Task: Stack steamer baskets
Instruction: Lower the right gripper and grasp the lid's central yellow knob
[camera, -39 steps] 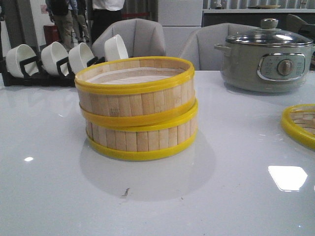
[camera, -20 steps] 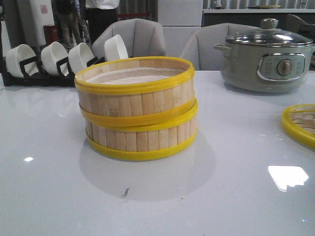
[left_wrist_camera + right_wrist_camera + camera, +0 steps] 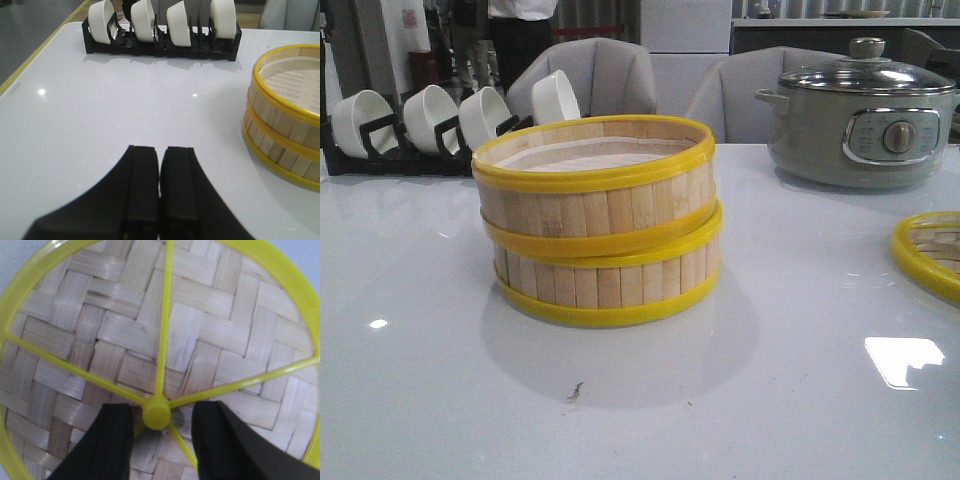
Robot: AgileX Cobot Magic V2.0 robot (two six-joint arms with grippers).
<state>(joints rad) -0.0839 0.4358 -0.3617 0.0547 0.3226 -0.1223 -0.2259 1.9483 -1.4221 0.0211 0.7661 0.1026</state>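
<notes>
Two steamer baskets point(image 3: 285, 135) stacked, beside closed left hand point(image 3: 160, 165)

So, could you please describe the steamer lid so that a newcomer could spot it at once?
Start at the grey cooker at the table's far right, then come toward the near right edge. The lid lies flat there: woven bamboo, yellow rim, unlike the tall slatted baskets stacked mid-table.

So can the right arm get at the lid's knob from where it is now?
Probably yes: the right gripper hovers over the lid with open jaws either side of the knob, and nothing lies between them.
</notes>
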